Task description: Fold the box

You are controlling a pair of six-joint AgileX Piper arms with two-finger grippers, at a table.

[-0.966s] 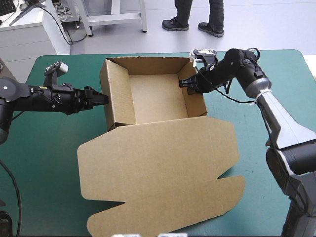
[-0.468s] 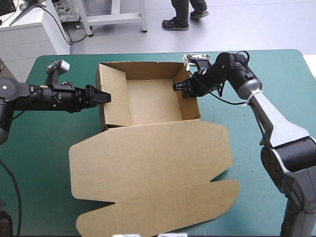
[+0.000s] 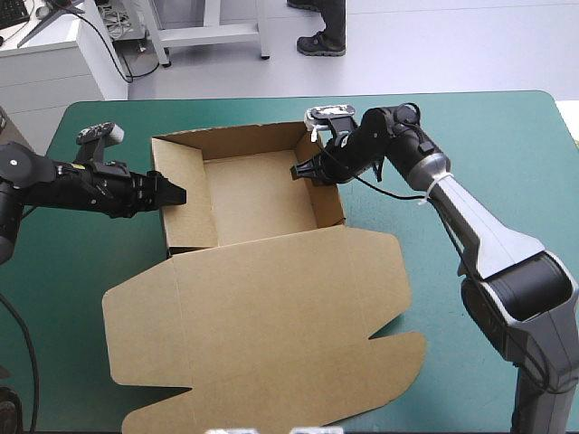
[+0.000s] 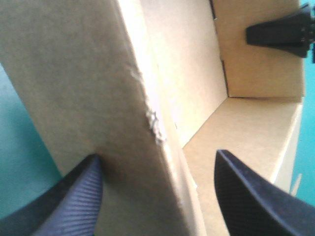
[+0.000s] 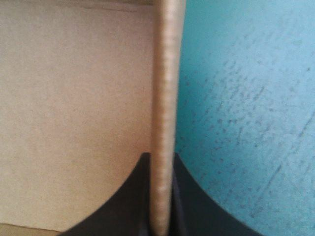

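While working the box (image 3: 262, 298) at both side walls: seemingly handling light, stiff, crease-prone board, best gripped at rims.
High: lying mid-table as an open tray, lid hanging toward the near edge, with left gripper (image 3: 172, 193) and right gripper (image 3: 300, 172) at opposite walls. Left wrist: revealing fingers (image 4: 74, 196) spread astride the wall, unclear from above. Right wrist: pinching the rim, pressed nearly together.

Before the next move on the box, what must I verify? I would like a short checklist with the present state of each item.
1. Right end effector shut on the right wall of the box: ok.
2. Left end effector clamped on the left wall: not ok; its fingers stand apart, astride the wall.
3. Far wall raised: ok.
4. Lid flat on the table: not ok; it hangs from the near wall.
5. Lid's near edge inside the table's edge: cannot tell.
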